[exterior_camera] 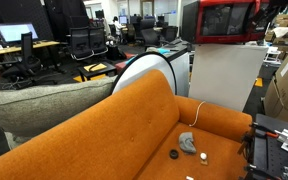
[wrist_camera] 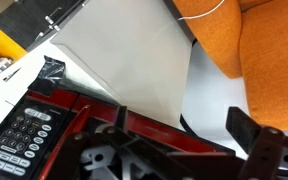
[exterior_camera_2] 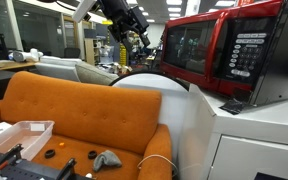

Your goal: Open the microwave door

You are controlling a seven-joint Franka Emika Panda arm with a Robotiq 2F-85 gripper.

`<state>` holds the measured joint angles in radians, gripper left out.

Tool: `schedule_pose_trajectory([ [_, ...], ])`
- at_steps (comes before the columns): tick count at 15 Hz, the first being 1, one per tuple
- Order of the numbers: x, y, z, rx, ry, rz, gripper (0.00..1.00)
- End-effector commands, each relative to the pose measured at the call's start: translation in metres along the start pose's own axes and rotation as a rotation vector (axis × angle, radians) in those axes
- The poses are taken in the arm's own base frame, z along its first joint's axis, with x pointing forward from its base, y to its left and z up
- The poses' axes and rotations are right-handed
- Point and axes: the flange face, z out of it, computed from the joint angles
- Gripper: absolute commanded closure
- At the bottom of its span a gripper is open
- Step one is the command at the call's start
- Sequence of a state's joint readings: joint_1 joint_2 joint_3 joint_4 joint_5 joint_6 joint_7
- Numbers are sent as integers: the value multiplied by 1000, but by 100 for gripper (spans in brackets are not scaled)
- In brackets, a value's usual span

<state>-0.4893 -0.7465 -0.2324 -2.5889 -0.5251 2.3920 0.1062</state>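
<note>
The bright-red microwave (exterior_camera: 224, 20) stands on a white cabinet (exterior_camera: 224, 75). It also shows in an exterior view (exterior_camera_2: 224, 30), with its dark-windowed microwave door (exterior_camera_2: 189, 48) left of the keypad (exterior_camera_2: 239, 55). The door looks closed or nearly so. My gripper (exterior_camera_2: 137, 28) hangs in front of the microwave, with a clear gap to it. In the wrist view my gripper (wrist_camera: 184, 128) is open, its two dark fingers apart. The red edge of the microwave front (wrist_camera: 94, 105) runs between them. Neither finger touches it.
An orange sofa (exterior_camera: 134, 120) stands beside the cabinet and shows in the wrist view (wrist_camera: 274, 50). Small items and a grey cloth (exterior_camera_2: 106, 158) lie on its seat (exterior_camera_2: 84, 110). A white round object (exterior_camera_2: 154, 95) leans between sofa and cabinet. Office desks and chairs stand behind.
</note>
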Motion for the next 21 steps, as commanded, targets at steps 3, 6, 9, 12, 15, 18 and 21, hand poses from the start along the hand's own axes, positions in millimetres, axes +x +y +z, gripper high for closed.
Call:
schedule_pose_trajectory([
  [3,1,0,-1,0,0,0,0],
  [6,1,8,3,3,59,60,0],
  [9,3,26,6,18,151,125,0],
  [12,3,48,17,2,246,159,0],
  [15,3,69,32,-15,321,208,0],
  [18,0,75,34,-8,320,244,0],
  [21,2,81,44,-15,331,267,0],
])
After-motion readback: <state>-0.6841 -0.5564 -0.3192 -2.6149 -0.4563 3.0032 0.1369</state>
